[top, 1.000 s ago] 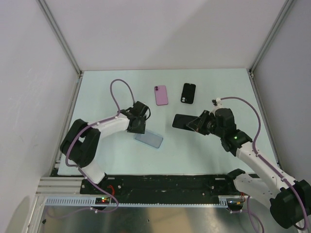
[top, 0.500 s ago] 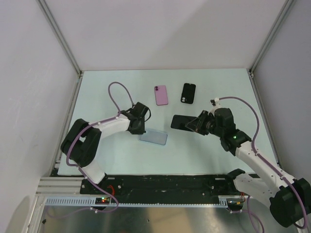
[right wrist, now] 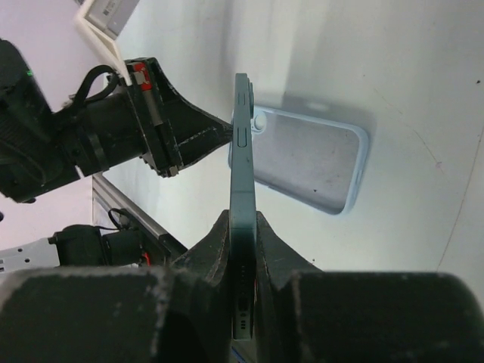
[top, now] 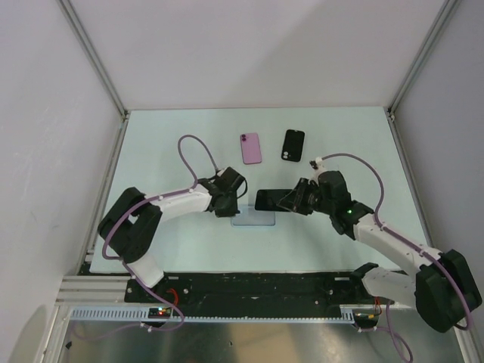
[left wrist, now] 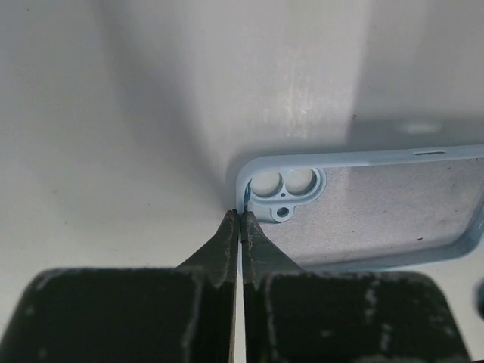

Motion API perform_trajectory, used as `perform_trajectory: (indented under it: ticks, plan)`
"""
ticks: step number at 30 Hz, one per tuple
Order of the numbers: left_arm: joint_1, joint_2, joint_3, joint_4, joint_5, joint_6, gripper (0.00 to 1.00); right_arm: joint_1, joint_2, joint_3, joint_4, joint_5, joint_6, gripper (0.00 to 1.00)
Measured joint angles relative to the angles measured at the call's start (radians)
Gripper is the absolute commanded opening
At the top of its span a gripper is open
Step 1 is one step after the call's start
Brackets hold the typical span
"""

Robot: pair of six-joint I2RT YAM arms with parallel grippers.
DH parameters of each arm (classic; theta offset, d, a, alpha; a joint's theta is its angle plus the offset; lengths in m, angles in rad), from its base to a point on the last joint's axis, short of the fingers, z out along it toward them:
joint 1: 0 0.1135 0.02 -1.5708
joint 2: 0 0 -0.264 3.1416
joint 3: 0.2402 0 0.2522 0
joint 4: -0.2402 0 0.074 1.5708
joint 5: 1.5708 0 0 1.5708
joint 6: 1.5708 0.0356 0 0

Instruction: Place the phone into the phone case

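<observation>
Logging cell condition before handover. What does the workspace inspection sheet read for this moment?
Surface: table pale green, no spills seen.
Job's things: blue case flat on the table; dark phone held off the table, close by the case.
Clutter: pink item and black item, phone-shaped, at the far side.
Pincers: left pincer shut on the case's camera corner; right pincer shut on the phone.
Cables: purple cables loop clear of the items.
Surroundings: white walls, metal posts; nothing else seen.
</observation>
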Motion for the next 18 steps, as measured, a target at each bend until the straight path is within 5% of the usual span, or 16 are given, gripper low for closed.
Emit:
perform_trajectory:
  ticks: [18]
  plan:
    - [-0.014,0.000,0.000,0.035,0.021,-0.008,0.00,0.051,0.332,-0.058,0.322,-0.136,0.117,0.00]
